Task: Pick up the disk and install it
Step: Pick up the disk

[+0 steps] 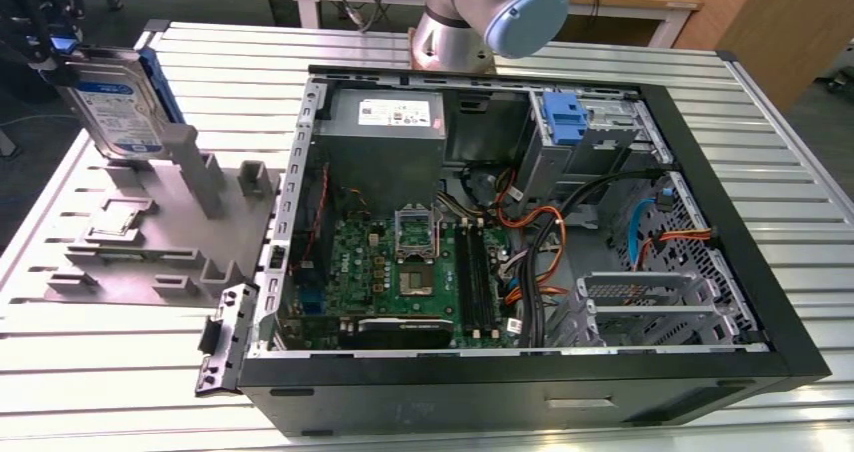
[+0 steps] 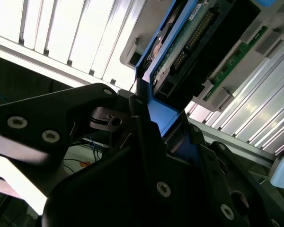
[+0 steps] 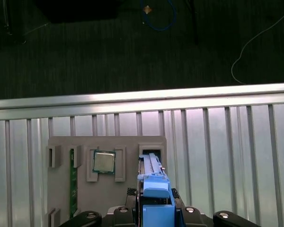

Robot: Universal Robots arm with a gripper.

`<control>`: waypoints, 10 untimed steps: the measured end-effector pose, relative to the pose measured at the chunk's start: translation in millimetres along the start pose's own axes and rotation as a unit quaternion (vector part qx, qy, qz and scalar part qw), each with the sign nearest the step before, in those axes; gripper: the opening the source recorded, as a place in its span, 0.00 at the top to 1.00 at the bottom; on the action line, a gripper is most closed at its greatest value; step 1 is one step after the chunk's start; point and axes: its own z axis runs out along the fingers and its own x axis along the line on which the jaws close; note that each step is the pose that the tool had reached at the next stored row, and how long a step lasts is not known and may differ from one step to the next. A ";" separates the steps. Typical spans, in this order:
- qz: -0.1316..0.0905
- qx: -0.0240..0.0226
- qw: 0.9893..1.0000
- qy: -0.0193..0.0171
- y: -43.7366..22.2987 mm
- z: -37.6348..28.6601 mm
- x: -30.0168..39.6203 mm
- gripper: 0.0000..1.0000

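The disk [image 1: 118,107] stands upright at the exterior view's far left, over the grey holder block [image 1: 134,232], its white-and-blue label facing the camera. My gripper [image 1: 56,57] is shut on its top edge. In the first wrist view the disk's blue carrier frame [image 3: 155,198] sits between my dark fingers, and its lower end reaches the holder's slot [image 3: 150,153]. I cannot tell whether it rests in that slot or hangs just above it. The second wrist view shows the disk's circuit-board side [image 2: 189,42] and my gripper [image 2: 149,120] clamped on the blue frame.
The open computer case [image 1: 747,212] lies to the exterior view's right of the holder, with a grey power supply [image 1: 387,117], a blue bracket [image 1: 567,122] in a bay and a metal drive cage [image 1: 654,307]. On the holder are a processor chip [image 3: 104,162] and a memory stick [image 3: 73,182].
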 end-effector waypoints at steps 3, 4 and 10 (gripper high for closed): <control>0.000 0.000 1.000 0.000 0.0 -0.1 0.0 0.64; 0.000 0.000 1.000 0.000 0.0 -0.1 0.0 0.64; 0.000 0.000 1.000 0.000 0.2 -7.7 0.0 0.64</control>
